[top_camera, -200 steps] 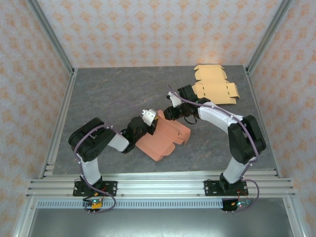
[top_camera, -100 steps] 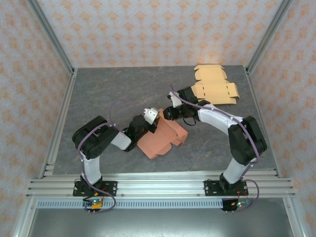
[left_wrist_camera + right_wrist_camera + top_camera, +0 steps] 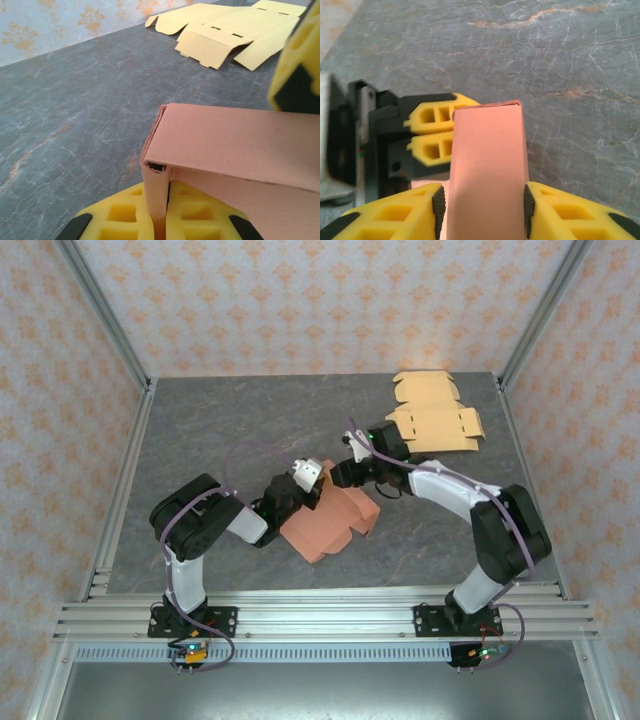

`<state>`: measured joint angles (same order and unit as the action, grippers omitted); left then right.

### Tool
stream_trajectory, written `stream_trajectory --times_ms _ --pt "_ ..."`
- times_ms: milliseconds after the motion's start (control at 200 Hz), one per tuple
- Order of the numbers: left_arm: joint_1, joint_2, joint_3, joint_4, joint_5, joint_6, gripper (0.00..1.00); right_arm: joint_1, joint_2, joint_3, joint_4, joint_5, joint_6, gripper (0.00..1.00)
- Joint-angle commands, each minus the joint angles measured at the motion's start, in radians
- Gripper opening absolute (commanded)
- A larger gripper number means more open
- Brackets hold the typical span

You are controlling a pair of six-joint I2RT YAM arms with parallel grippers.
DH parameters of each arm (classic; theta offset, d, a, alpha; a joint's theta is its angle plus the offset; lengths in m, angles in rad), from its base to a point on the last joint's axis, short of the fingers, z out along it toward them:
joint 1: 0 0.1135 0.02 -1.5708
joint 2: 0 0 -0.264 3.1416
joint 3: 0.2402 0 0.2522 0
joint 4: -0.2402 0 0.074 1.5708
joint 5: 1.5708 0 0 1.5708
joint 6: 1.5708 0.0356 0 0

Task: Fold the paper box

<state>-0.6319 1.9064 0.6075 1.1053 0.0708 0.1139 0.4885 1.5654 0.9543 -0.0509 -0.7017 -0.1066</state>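
The pink paper box (image 3: 235,145) is clamped by the left gripper (image 3: 160,202). One flap is straddled by the right gripper (image 3: 485,200); whether it is gripped cannot be told.

Likely a lab test cell: aluminium frame (image 3: 310,615), patterned walls (image 3: 300,300)

Bright, even light is falling from above onto the grey tabletop (image 3: 220,430), and my arms are casting only faint, soft-edged shadows. The overhead view is coming through sharp, with the frame posts splaying outward at the corners. The pale flat cardboard (image 3: 437,418) is glowing, almost washed out. Up close, the yellow pads (image 3: 125,216) of my left claw (image 3: 161,220) are blurring, and a yellow shape at that view's right edge is smearing too. The pink box (image 3: 235,145) is showing a shaded underside. My right claw (image 3: 482,200) is looking soft, and the left margin there is falling out of focus.
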Motion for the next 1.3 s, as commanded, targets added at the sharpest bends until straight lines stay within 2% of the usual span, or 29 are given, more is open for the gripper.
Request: stream_trajectory --times_ms 0,45,160,260,415,466,536,666,781,881,1001,1116,1296 --pt "0.009 0.011 -0.023 -0.094 -0.038 0.009 0.0 -0.005 -0.222 -0.12 0.29 -0.168 -0.11 0.54" --pt "0.012 0.015 -0.027 -0.087 -0.041 0.007 0.0 -0.025 -0.283 -0.158 0.32 -0.105 -0.127 0.55" --pt "0.032 0.017 -0.045 -0.071 -0.039 -0.05 0.0 -0.122 -0.37 -0.22 0.305 -0.088 -0.139 0.55" --pt "0.049 0.033 -0.057 -0.053 -0.019 -0.078 0.0 -0.184 -0.457 -0.334 0.341 -0.004 -0.134 0.55" --pt "0.094 0.037 -0.073 -0.018 0.013 -0.16 0.0 -0.258 -0.507 -0.483 0.383 0.054 -0.139 0.54" --pt "0.109 0.034 -0.072 -0.023 0.033 -0.177 0.0 -0.258 -0.522 -0.542 0.456 0.094 -0.123 0.53" --pt "0.125 0.03 -0.074 -0.027 0.055 -0.196 0.0 -0.258 -0.521 -0.6 0.582 0.089 -0.1 0.54" --pt "0.151 0.01 -0.083 -0.03 0.084 -0.239 0.0 -0.26 -0.471 -0.563 0.547 0.046 -0.144 0.53" --pt "0.156 0.01 -0.077 -0.038 0.107 -0.244 0.0 -0.258 -0.398 -0.479 0.441 -0.067 -0.231 0.52" --pt "0.161 0.01 -0.071 -0.021 0.123 -0.273 0.0 -0.241 -0.298 -0.375 0.32 -0.139 -0.332 0.41" --pt "0.163 0.021 -0.045 -0.038 0.156 -0.299 0.0 -0.193 -0.241 -0.342 0.36 -0.178 -0.363 0.42" --pt "0.169 0.035 -0.028 -0.036 0.167 -0.348 0.0 -0.149 -0.189 -0.293 0.318 -0.239 -0.391 0.41" --pt "0.176 0.037 -0.014 -0.061 0.16 -0.382 0.0 -0.116 -0.15 -0.305 0.356 -0.23 -0.366 0.39"
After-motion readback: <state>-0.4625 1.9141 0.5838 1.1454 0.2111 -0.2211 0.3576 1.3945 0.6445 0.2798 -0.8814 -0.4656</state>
